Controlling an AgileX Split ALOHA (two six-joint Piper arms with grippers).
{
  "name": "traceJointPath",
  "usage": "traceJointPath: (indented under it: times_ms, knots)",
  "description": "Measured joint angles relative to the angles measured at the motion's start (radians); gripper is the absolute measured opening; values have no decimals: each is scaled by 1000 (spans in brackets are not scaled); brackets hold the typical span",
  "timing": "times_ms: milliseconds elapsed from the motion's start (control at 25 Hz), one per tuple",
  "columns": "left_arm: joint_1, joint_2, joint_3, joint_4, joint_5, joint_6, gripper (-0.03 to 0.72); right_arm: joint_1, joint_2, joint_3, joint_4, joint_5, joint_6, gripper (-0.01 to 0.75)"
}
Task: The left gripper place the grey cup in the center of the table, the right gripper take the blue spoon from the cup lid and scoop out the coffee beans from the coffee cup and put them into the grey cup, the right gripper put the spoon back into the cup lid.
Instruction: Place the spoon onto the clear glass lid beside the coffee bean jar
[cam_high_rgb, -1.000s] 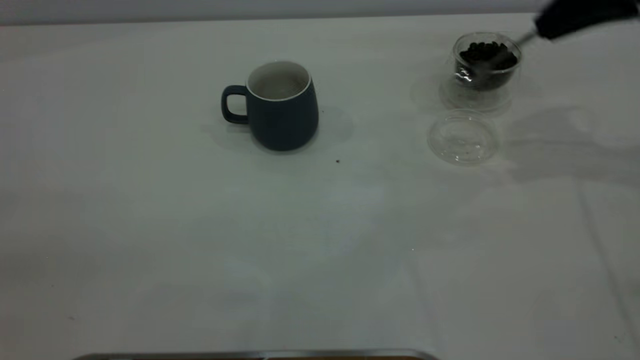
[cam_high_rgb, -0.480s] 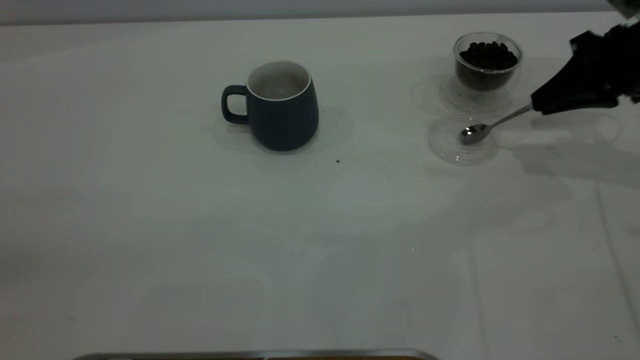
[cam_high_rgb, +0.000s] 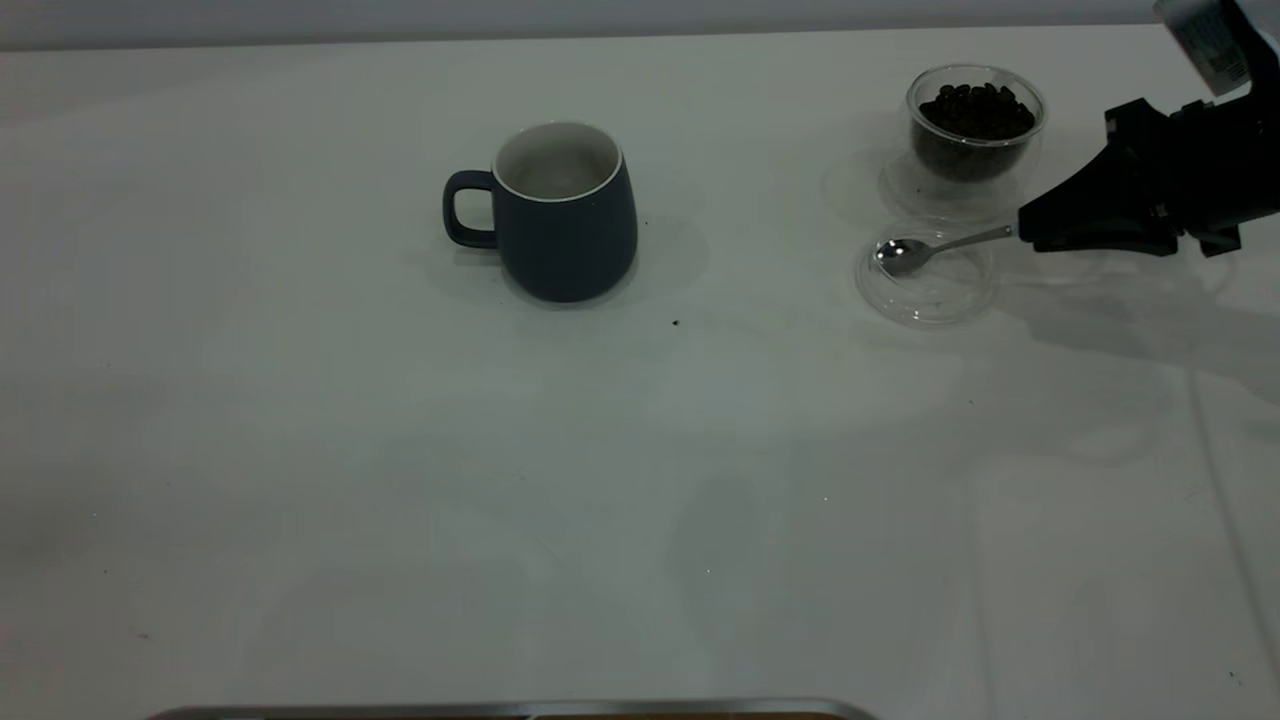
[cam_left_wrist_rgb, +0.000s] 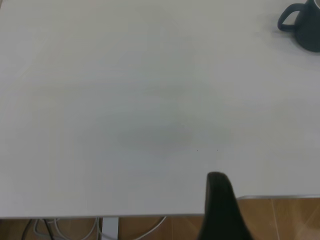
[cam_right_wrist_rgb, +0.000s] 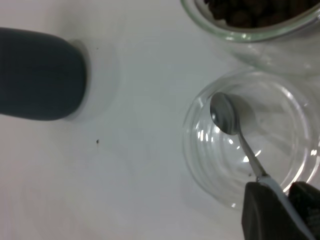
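The right gripper (cam_high_rgb: 1030, 235) reaches in from the right edge of the exterior view, its black wedge-shaped fingers pinched tight on the handle of the blue spoon (cam_high_rgb: 925, 249). The spoon is a small shiny metal teaspoon; its bowl sits over the left side of the cup lid (cam_high_rgb: 925, 290), with the stem slanting up and to the right into the fingers. The lid is a shallow round clear glass dish on the white table (cam_high_rgb: 400, 450), right of centre in the frame.

Just behind the lid, in the upper right, stands the coffee cup (cam_high_rgb: 975, 150), a clear double-walled glass holding a heap of dark coffee beans (cam_high_rgb: 977, 108). The grey cup (cam_high_rgb: 565, 210) stands upright near the upper middle, well apart from the glassware: dark blue-grey, rounded, white inside and at the rim, loop handle to the left. A tiny dark speck (cam_high_rgb: 676, 322) lies on the table below and right of it.

The right wrist view gives what the exterior cannot: the pale blue of the spoon (cam_right_wrist_rgb: 235, 130) handle between the clamped fingers (cam_right_wrist_rgb: 262, 212), and the spoon bowl over the ringed floor of the lid (cam_right_wrist_rgb: 210, 165); whether it touches the glass cannot be told.

The left wrist view shows only one dark finger (cam_left_wrist_rgb: 220, 210) of the left gripper at the lower edge over the table's border, so its grip cannot be told; the mug (cam_left_wrist_rgb: 305, 27) sits far off in the upper right corner.
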Motion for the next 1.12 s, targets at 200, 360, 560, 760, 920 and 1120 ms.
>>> traceJointPath:
  times_ms: [200, 360, 560, 760, 920, 1120]
  knots:
    - [0, 0, 0, 0, 0, 0, 555, 0, 6, -1, 4, 4, -9, 103]
    - [0, 0, 0, 0, 0, 0, 555, 0, 6, -1, 5, 1, -9, 118]
    - [0, 0, 0, 0, 0, 0, 555, 0, 6, -1, -4, -20, -9, 184]
    - [0, 0, 0, 0, 0, 0, 555, 0, 14, -1, -9, -43, -9, 257]
    - [0, 0, 0, 0, 0, 0, 555, 0, 29, -1, -1, -44, -9, 264]
    - [0, 0, 0, 0, 0, 0, 555, 0, 45, -1, 10, -45, -9, 266]
